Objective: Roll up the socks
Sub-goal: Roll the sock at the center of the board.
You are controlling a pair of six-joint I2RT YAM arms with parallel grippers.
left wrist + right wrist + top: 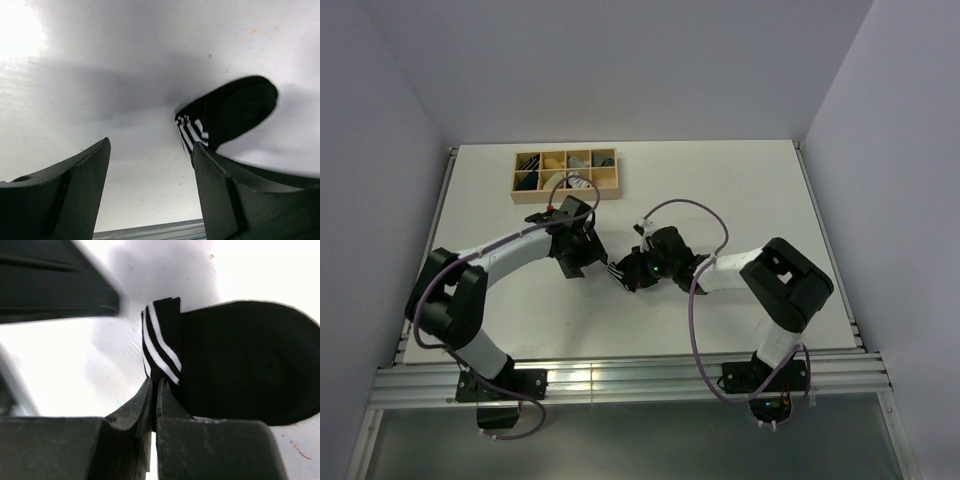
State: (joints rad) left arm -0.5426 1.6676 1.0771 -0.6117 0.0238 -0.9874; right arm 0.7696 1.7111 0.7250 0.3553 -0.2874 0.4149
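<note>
The black sock (pixel 240 365) lies on the white table, its cuff with two white bands (pixel 162 347) turned up. My right gripper (pixel 156 385) is shut on that cuff. In the left wrist view the same dark sock (pixel 235 105) lies just beyond my right fingertip, with a black-and-white striped edge (pixel 192 130) showing. My left gripper (pixel 150 145) is open with only bare table between its fingers. From above, both grippers meet mid-table, the left (pixel 592 258) and the right (pixel 628 275), with the socks (pixel 618 268) mostly hidden between them. I cannot make out the white striped sock as a separate thing.
A wooden compartment box (pixel 565 172) holding rolled socks stands at the back left of the table (pixel 740 190). The left gripper's dark finger (pixel 50 285) fills the upper left of the right wrist view. A metal rail (pixel 620 378) runs along the near edge.
</note>
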